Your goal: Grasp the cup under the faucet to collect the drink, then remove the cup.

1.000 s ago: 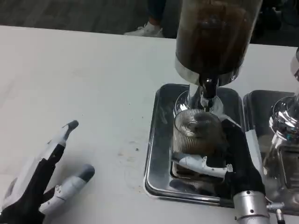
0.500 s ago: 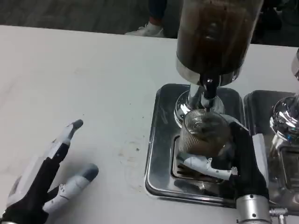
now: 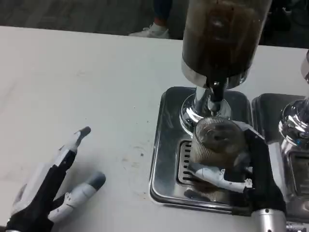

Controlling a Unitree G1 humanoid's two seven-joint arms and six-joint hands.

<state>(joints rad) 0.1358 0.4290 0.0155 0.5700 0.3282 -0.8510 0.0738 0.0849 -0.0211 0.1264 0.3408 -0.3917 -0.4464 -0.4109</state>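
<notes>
One big white worktop [image 3: 96,72] is carrying two drink tanks [image 3: 219,34] and two steel trays [image 3: 166,145]. The right robot hand [image 3: 241,166] is gripping the one ribbed cup [image 3: 215,142] under the faucet [image 3: 215,94]; filling seems over, so next it needs lifting away steadily. The left robot hand [image 3: 53,186] is lying spread, holding nothing.

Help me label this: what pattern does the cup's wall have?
Clear glass with fine vertical ribs; the cup, held by the right hand, shows best in the head view.
</notes>
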